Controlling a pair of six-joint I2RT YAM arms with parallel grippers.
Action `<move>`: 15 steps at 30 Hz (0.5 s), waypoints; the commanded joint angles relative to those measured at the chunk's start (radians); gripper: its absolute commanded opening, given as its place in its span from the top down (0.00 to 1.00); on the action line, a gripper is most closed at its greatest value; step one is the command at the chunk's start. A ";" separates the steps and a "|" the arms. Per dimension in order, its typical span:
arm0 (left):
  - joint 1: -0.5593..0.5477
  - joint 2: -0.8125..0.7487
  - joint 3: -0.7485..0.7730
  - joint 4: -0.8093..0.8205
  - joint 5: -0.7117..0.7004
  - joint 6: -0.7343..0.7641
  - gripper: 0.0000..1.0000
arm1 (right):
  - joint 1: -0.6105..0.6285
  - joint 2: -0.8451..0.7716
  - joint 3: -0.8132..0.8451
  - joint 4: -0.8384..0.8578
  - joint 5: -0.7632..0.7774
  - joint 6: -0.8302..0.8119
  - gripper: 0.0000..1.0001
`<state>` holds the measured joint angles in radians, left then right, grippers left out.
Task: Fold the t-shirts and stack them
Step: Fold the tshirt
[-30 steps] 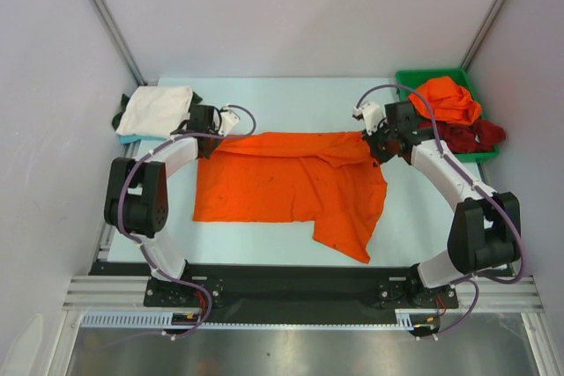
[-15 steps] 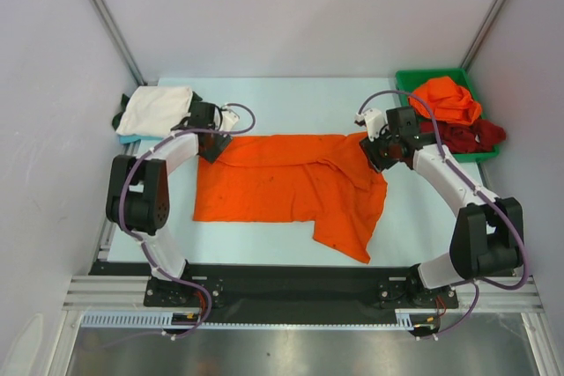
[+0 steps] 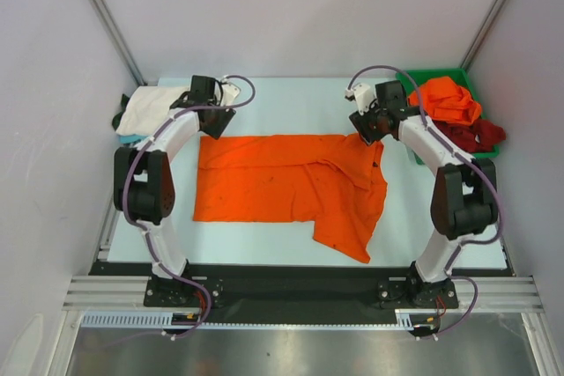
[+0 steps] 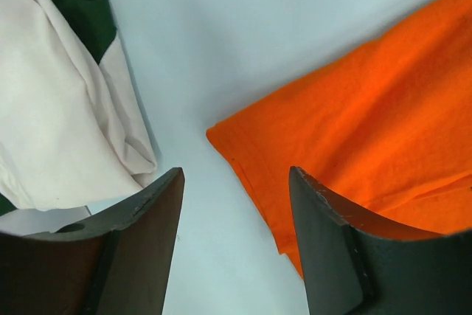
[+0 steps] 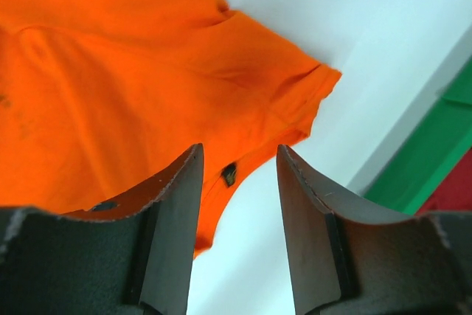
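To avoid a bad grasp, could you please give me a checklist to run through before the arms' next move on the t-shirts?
1. Left gripper open, empty: ok.
2. Right gripper open, empty: ok.
3. Spread orange t-shirt flat: not ok, creased on the right, one flap jutting toward the near edge.
4. White t-shirt apart from it: ok, bare table between.
5. Right arm clear of green bin: cannot tell, they overlap from above.
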<state>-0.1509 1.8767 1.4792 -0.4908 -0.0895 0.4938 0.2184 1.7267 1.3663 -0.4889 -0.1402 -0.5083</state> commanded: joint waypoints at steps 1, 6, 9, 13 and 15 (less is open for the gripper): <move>0.008 0.053 0.082 -0.055 0.028 -0.035 0.37 | -0.048 0.077 0.097 0.038 0.002 0.014 0.51; 0.013 0.176 0.176 -0.100 0.030 -0.054 0.40 | -0.094 0.189 0.172 0.036 0.004 0.011 0.52; 0.017 0.249 0.225 -0.120 0.030 -0.058 0.43 | -0.119 0.255 0.218 0.029 -0.005 0.010 0.53; 0.022 0.300 0.257 -0.120 0.011 -0.057 0.45 | -0.122 0.333 0.257 0.009 -0.019 0.001 0.62; 0.025 0.326 0.271 -0.117 -0.006 -0.057 0.45 | -0.122 0.350 0.254 0.009 -0.018 0.004 0.64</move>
<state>-0.1398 2.1880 1.6875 -0.5983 -0.0761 0.4576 0.0879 2.0495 1.5845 -0.4744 -0.1410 -0.5056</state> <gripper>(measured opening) 0.547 0.369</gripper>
